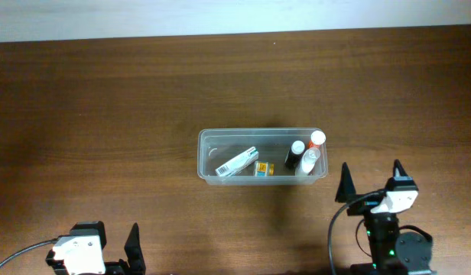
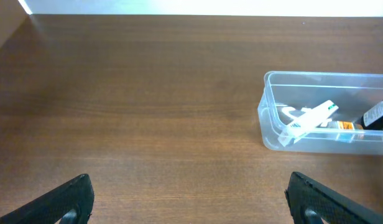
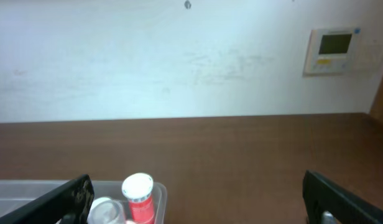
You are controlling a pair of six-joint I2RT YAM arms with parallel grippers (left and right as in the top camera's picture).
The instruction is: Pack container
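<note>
The clear plastic container sits mid-table. In it lie a white tube-like item and a small yellow box, with a black bottle, a red bottle with a white cap and a clear bottle at its right end. The container also shows in the left wrist view and in the right wrist view. My left gripper is open and empty at the front left. My right gripper is open and empty, just right of and nearer than the container.
A pale wall with a thermostat panel stands beyond the table's far edge. Brown wooden tabletop surrounds the container on all sides.
</note>
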